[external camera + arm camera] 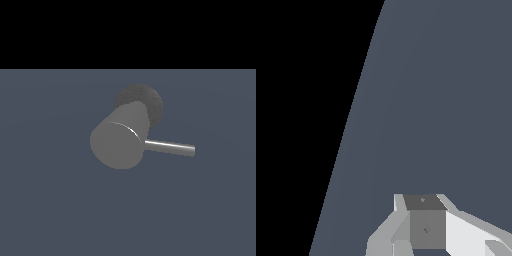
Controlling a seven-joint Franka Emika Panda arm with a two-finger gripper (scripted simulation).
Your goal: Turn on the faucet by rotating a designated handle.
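Observation:
The faucet (pixel 120 142) is a thick matte grey cylinder that leans toward the camera with its flat round face forward. It stands on a darker rough round base (pixel 150 100). The handle (pixel 170 147), a thin shiny metal rod, sticks out from the cylinder's side toward the exterior view's right. My gripper does not show in the exterior view. In the wrist view, my white gripper (pixel 422 201) shows at the frame's edge, its fingers pressed together with no gap and nothing between them. Neither the faucet nor the handle appears in the wrist view.
A flat blue-grey floor (pixel 50 200) surrounds the faucet in the exterior view. In the wrist view the same floor (pixel 446 100) ends at a slanted edge with black beyond it.

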